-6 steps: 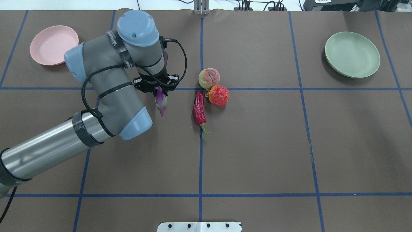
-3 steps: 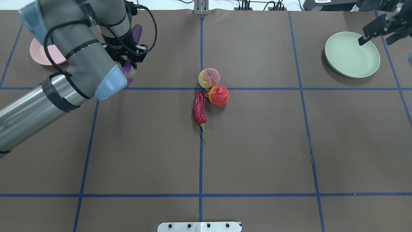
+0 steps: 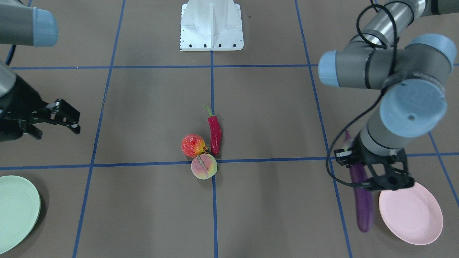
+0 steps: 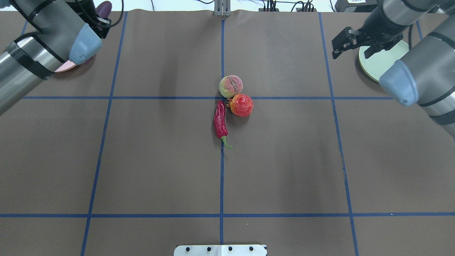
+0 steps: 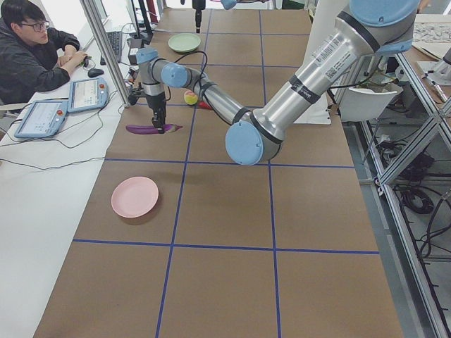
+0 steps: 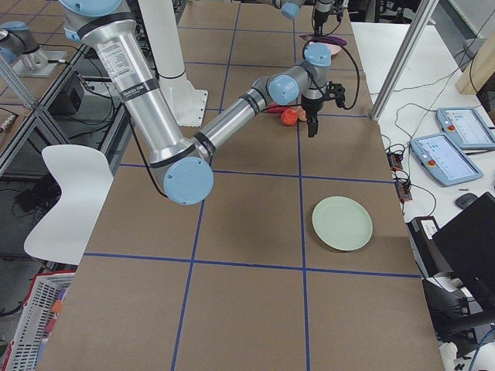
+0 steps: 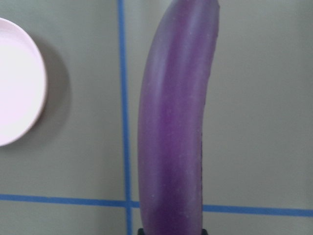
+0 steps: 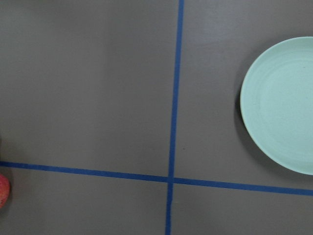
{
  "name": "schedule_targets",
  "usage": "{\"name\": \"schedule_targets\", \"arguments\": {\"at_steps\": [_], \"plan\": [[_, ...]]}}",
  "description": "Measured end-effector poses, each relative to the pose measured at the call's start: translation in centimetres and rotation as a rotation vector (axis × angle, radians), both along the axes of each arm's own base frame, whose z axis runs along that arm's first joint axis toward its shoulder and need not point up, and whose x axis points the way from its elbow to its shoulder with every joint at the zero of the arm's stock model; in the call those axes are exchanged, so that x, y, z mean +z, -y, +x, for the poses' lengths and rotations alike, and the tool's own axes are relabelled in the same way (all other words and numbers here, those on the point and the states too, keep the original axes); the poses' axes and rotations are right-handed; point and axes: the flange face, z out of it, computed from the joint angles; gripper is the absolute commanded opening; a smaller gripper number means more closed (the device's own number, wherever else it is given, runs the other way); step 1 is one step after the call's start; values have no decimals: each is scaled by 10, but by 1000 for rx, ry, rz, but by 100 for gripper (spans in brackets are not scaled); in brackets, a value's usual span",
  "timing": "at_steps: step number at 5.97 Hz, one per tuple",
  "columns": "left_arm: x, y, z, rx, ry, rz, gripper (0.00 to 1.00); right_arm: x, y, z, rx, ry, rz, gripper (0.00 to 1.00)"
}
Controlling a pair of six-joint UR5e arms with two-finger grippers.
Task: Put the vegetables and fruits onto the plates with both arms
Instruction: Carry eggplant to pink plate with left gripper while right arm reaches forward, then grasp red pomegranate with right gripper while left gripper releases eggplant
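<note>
My left gripper (image 3: 360, 175) is shut on the long purple eggplant (image 3: 364, 208), which hangs in the air just beside the pink plate (image 3: 412, 213). The left wrist view shows the eggplant (image 7: 176, 127) up close, with the pink plate (image 7: 17, 88) to its left. At mid-table the peach (image 4: 231, 86), the pomegranate-like fruit (image 4: 242, 105) and the red chili pepper (image 4: 220, 121) lie touching one another. My right gripper (image 4: 350, 53) is open and holds nothing, raised just left of the mint green plate (image 4: 376, 64), which its arm partly covers.
The white base block (image 3: 211, 25) stands at the robot's side of the table. Blue tape lines divide the brown mat. A person (image 5: 32, 49) sits at a side desk with tablets (image 5: 88, 93) beyond the table's far edge.
My left arm has carried the eggplant from mid-table to the back left, beside the pink plate. My right arm has come in from the right and moved left past the green plate.
</note>
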Motion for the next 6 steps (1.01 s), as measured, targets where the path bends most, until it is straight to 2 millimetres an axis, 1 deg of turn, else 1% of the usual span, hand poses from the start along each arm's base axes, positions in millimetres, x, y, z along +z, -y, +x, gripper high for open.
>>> {"name": "schedule_targets", "arguments": {"at_steps": [1, 2, 3, 4, 5, 6], "plan": [[41, 23, -25, -10, 33, -37, 0, -30, -3, -43, 5, 7, -8, 99], [77, 38, -35, -23, 66, -54, 0, -52, -5, -74, 2, 16, -15, 99], [111, 49, -38, -33, 96, -48, 0, -65, 0, -101, -9, 11, -23, 99], [141, 55, -38, -38, 119, -37, 0, -70, 4, -123, -19, -2, -26, 99], [160, 57, -35, -40, 160, -27, 0, -73, 6, -139, -25, -11, -21, 99], [174, 56, -29, -38, 209, -13, 0, -72, 7, -154, -23, -3, -19, 99]]}}
